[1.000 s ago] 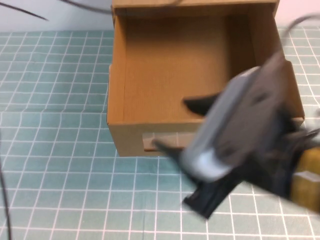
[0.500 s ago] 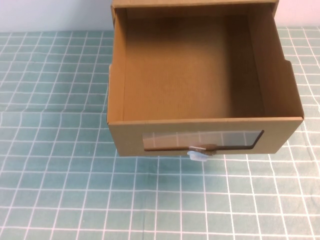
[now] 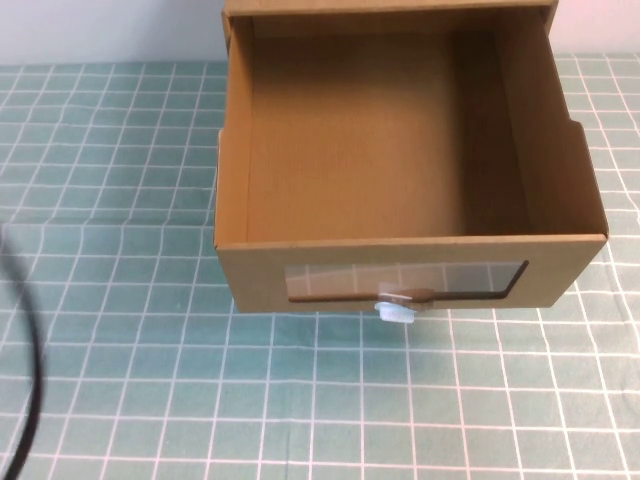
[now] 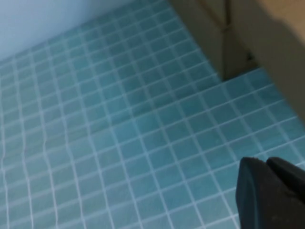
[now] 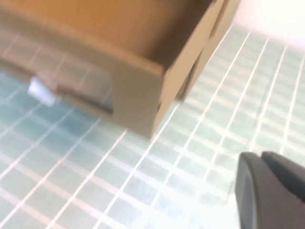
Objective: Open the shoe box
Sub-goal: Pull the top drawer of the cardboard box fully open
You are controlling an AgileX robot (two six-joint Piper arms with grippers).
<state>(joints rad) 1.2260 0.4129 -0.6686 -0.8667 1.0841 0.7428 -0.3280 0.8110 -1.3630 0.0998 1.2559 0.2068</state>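
The brown cardboard shoe box (image 3: 258, 276) stands at the middle back of the table, its drawer pulled out toward me and empty inside. A clear window and a small pale pull tab (image 3: 397, 311) mark its front wall. Neither gripper shows in the high view. In the right wrist view my right gripper (image 5: 261, 158) hovers shut and empty over the mat, apart from the box (image 5: 143, 102) and its tab (image 5: 42, 91). In the left wrist view my left gripper (image 4: 266, 163) is shut, empty, away from the box corner (image 4: 267, 43).
A teal mat with a white grid (image 3: 120, 380) covers the table. A black cable (image 3: 30, 380) curves along the high view's left edge. The box's outer sleeve (image 3: 390, 8) sits at the back against a pale wall.
The right arm, which was in front of the box a second ago, has pulled out of the high view and its gripper has shut. A black cable has appeared at the left edge.
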